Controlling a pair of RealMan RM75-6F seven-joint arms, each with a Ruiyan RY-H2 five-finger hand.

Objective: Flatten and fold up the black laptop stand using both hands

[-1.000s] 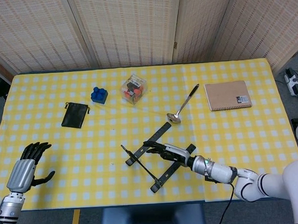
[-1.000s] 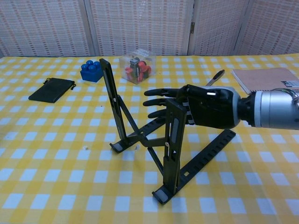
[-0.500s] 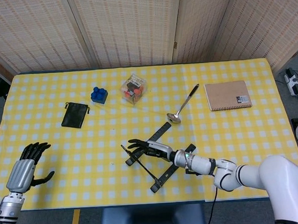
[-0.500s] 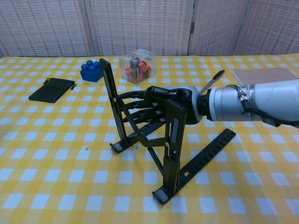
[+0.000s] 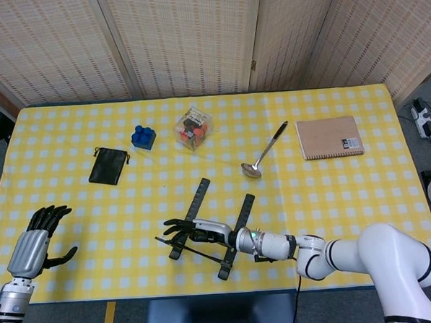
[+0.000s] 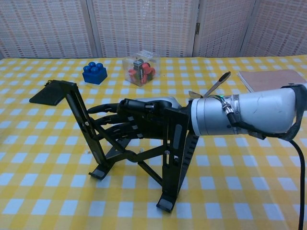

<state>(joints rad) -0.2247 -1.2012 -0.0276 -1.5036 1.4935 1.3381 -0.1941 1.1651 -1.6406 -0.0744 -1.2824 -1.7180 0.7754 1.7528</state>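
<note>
The black laptop stand (image 5: pixel 241 212) stands near the table's front edge, its two rails pointing away from me. In the chest view the stand (image 6: pixel 175 143) is propped up on its scissor legs, with one upright at the left and one in the middle. My right hand (image 5: pixel 190 230) reaches leftward between the rails, fingers stretched out and apart; the right hand (image 6: pixel 136 111) touches the stand's cross struts and holds nothing. My left hand (image 5: pixel 33 247) hovers at the front left corner, far from the stand, fingers apart and empty. It is absent from the chest view.
A black pouch (image 5: pixel 109 165), a blue brick (image 5: pixel 143 137) and a clear box of small parts (image 5: pixel 193 128) lie at the back left. A spoon (image 5: pixel 266 153) and a brown notebook (image 5: pixel 329 137) lie to the right. The stand sits close to the front edge.
My right hand has pushed further left through the stand. The stand has swung and slid left with it, its rails now pointing away from me. The left hand has barely moved.
</note>
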